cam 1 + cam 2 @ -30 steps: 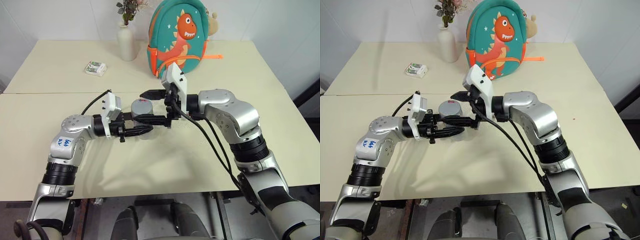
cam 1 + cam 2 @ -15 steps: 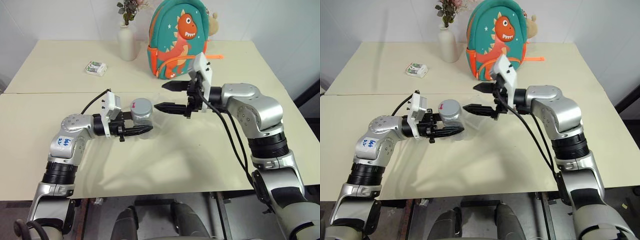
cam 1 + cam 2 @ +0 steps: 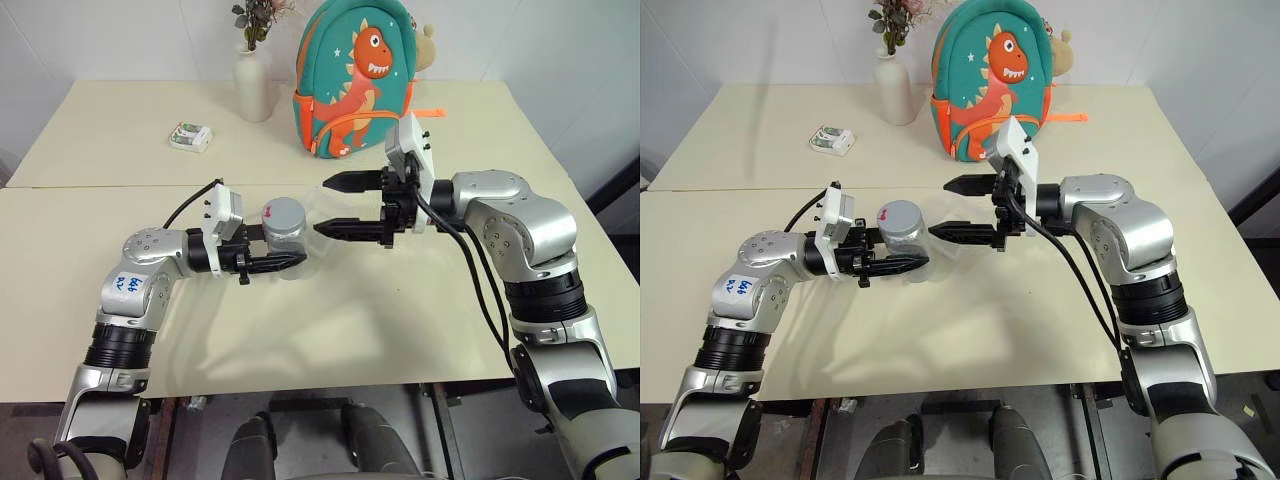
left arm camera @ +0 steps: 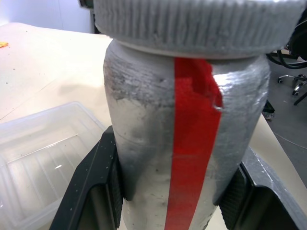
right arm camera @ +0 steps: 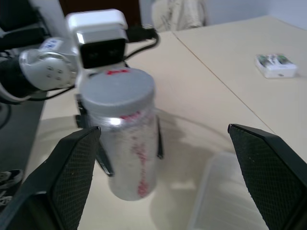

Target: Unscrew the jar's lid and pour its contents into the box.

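1. Looking down from the head views: one small clear cylindrical jar (image 3: 284, 236) with its round grey lid (image 3: 284, 213) on stands clamped in the left gripper (image 3: 290, 262); the right gripper (image 3: 330, 206) hangs beside it, fingers wide, holding nothing.
2. Left wrist view adds one shallow transparent plastic box (image 4: 38, 153) just beside the jar.
3. Right wrist view adds one small white-green packet (image 5: 277, 64) well apart.

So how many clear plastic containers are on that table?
2: the small clear jar with the grey lid, gripped by the left gripper, and the shallow transparent plastic box lying beside it on the table.
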